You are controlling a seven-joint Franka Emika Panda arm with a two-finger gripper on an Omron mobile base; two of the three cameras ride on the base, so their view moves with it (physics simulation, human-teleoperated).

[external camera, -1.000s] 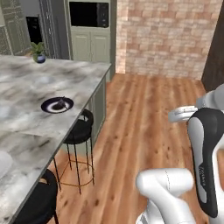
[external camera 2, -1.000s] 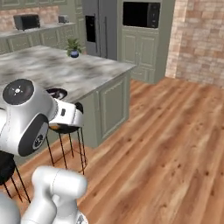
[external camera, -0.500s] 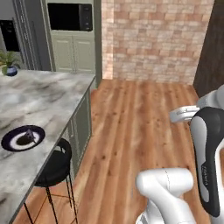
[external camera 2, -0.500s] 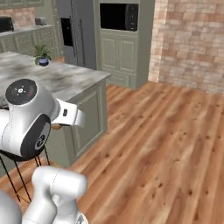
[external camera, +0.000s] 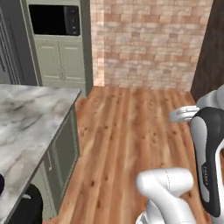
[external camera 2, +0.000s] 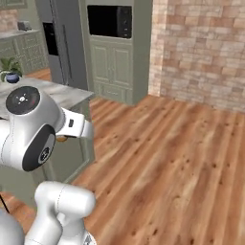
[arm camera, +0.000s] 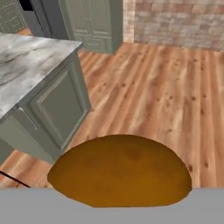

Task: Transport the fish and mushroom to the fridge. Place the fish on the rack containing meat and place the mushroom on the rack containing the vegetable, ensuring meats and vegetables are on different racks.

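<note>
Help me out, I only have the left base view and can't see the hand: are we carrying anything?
Observer: Yes. In the hand view the mushroom sits right up against the camera, hiding the fingers.
Operator: Is the fridge ahead? I barely see a grey edge.
Observer: The right base view shows the fridge beyond the island, left of the microwave cabinet, with its black dispenser panel facing us.
Operator: Anything on the island over there?
Observer: A potted plant stands on the counter in the right base view.
</note>
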